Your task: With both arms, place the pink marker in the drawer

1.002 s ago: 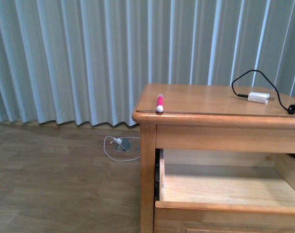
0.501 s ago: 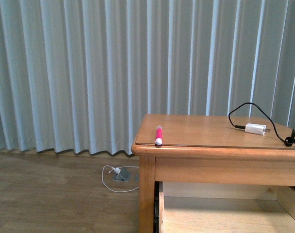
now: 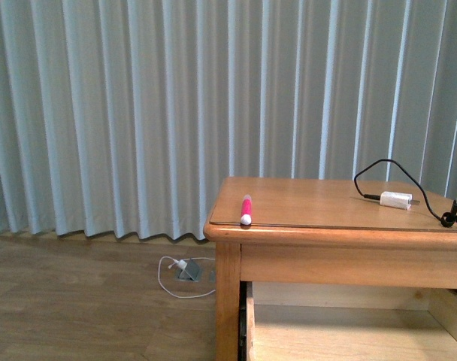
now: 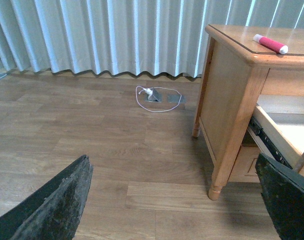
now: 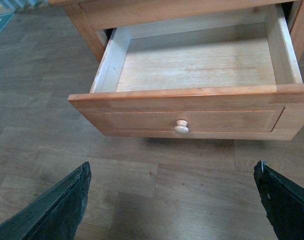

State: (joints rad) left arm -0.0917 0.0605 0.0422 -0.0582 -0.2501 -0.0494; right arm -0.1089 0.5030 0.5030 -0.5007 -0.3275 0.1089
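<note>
The pink marker (image 3: pixel 246 208) lies on the wooden table top near its front left corner, white end toward me; the left wrist view also shows the pink marker (image 4: pixel 270 43) there. The drawer (image 5: pixel 192 120) is pulled out, bare light wood inside, with a round pale knob (image 5: pixel 181 127); the front view shows only the drawer's (image 3: pixel 349 331) open inside. My left gripper (image 4: pixel 177 200) hangs open over the floor, left of the table leg. My right gripper (image 5: pixel 174 200) is open over the floor, just in front of the drawer. Neither arm shows in the front view.
A white charger plug (image 3: pixel 396 200) with a black cable (image 3: pixel 379 169) lies on the table's right side. A grey floor socket with a white cord (image 3: pixel 185 271) sits by the pale pleated curtain (image 3: pixel 138 113). The table leg (image 4: pixel 227 145) stands close to my left gripper.
The front view has tilted upward since a second ago: the table and drawer sit lower in the picture. Nothing on the table has moved, and nothing differs over the last half second.
</note>
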